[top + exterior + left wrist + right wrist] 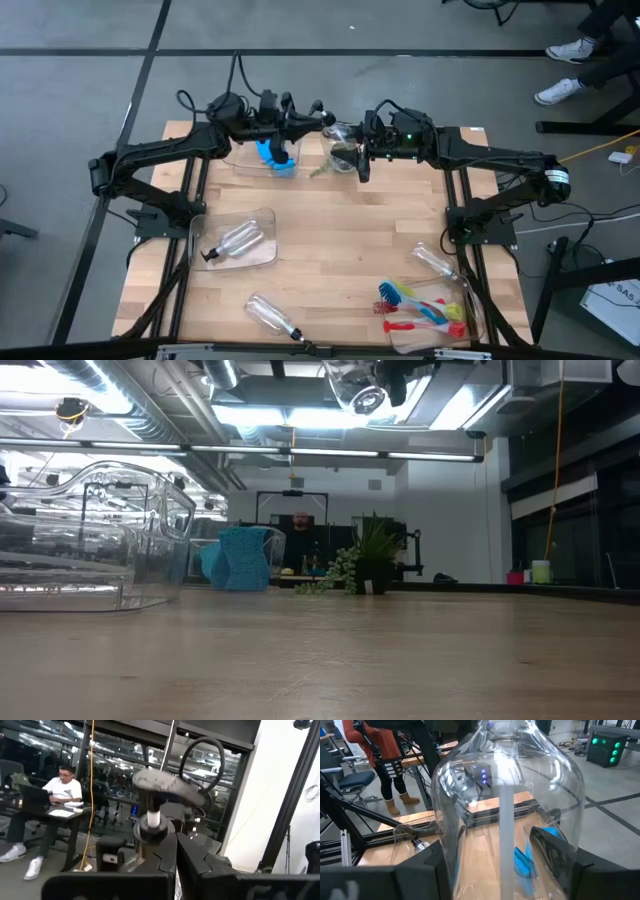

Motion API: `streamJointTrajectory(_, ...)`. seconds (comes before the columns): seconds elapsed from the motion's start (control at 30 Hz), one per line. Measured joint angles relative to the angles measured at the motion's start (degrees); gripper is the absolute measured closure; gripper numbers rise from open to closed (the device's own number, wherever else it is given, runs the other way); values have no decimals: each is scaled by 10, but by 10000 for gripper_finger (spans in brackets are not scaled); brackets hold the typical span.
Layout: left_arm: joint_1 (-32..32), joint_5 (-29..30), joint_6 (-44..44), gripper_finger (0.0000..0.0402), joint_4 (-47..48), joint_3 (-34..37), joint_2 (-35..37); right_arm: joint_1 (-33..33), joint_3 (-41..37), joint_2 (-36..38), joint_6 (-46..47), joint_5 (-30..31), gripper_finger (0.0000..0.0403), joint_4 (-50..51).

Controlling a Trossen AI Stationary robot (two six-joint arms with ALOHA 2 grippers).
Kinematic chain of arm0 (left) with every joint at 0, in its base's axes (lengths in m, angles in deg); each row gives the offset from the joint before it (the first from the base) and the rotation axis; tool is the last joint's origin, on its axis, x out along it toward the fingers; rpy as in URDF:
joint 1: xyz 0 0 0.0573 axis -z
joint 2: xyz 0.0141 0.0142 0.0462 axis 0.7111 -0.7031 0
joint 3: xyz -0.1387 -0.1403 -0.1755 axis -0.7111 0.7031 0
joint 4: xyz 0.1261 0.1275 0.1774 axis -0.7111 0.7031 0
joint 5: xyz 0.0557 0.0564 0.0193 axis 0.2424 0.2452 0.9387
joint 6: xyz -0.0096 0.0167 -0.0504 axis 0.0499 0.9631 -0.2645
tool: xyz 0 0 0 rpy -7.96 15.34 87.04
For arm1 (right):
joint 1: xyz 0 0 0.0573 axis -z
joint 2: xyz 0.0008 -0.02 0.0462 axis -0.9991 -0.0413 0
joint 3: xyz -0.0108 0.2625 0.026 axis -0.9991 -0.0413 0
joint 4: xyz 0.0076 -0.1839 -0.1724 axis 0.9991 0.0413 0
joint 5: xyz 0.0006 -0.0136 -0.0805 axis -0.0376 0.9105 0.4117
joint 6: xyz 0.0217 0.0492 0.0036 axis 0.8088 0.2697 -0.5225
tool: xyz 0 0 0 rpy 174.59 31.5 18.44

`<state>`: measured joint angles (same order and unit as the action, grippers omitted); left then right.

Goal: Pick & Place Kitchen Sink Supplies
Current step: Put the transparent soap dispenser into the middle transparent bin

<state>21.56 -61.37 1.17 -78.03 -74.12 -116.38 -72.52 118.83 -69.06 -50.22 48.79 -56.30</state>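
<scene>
Our left gripper [322,120] is up at the far middle of the table. Its fingers [165,865] are shut on nothing, close by the black pump top [165,784] of a clear bottle [343,135]. Our right gripper [362,150] comes in from the other side, and its fingers [552,845] hold the round body of the same bottle [507,805]. So only the right arm has this one bottle, high in the air; from table height we see it up above the wood.

The bottle is held upright between the two grippers, pump on top and body below. We think the next move turns on that line: if one arm pulls or twists, the other must hold firm.

Just left of the bottle, the blue sponge [276,155] sits in a clear bin [250,165] at the far edge. More bottles lie nearer us, and the brushes [420,305] lie in a bin near right.
</scene>
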Motion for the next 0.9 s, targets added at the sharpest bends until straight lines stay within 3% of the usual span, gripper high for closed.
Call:
streamJointTrajectory(0.53, 0, 33, 12, 400, 2, 0, -1, 0, 0, 0, 4, -14, 187, -12)
streamJointTrajectory(0.9, 5, 25, 5, 400, -8, 0, 0, 0, 0, 0, 3, -14, 187, -12)
